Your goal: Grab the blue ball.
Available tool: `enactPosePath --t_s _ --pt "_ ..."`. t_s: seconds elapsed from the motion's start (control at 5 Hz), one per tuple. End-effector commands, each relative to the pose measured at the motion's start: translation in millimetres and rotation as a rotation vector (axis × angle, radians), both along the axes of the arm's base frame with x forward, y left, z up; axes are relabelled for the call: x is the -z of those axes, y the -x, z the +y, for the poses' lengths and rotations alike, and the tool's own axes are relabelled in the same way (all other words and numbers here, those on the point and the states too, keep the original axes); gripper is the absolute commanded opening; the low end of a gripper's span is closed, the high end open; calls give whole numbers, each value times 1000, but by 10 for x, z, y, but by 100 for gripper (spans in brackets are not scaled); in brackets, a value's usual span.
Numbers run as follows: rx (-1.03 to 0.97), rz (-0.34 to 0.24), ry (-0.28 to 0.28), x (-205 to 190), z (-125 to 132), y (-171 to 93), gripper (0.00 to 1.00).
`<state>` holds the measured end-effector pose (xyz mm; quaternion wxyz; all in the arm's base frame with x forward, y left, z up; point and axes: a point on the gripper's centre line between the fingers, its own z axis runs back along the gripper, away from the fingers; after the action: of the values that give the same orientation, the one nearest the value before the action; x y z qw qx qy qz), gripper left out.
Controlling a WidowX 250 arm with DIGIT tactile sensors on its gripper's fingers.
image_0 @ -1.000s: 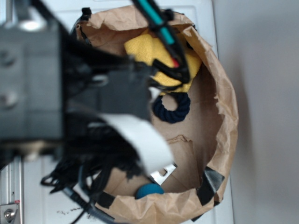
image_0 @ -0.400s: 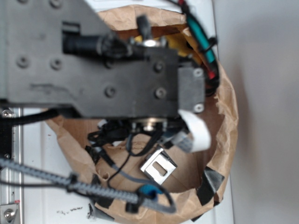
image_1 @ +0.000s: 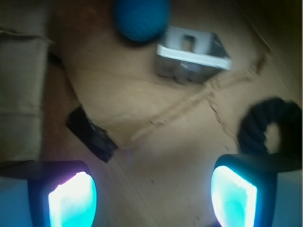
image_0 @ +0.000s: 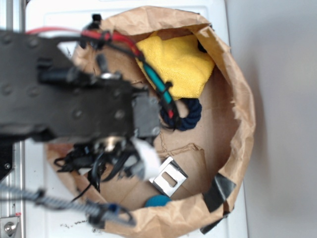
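Gripper (image_1: 152,196) fingers spread wide, nothing between them, over bare brown paper. Blue ball (image_1: 140,18) sits at the far edge of the wrist view, touching the metal bracket (image_1: 191,54); in the exterior view the ball (image_0: 157,201) is tucked against the paper bag wall (image_0: 240,124), which likely stops it rolling. Navy rope ring (image_1: 265,125) lies right. Versus 0.4 s ago: arm shifted left, uncovering yellow cloth (image_0: 178,62) and ring.

The small, matte teal-blue ball (image_0: 157,201) (image_1: 140,19) rests on the brown paper floor, near the wall.
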<state>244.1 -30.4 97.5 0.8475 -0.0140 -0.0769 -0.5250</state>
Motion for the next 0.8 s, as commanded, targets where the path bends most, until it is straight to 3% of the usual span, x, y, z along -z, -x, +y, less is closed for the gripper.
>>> enactPosePath --t_s 0.0,0.4,0.6 --pt "15 -36 9 -151 -160 54 100" --pt "15 -36 9 -151 -160 54 100" --pt "146 -42 103 -92 -89 -77 100"
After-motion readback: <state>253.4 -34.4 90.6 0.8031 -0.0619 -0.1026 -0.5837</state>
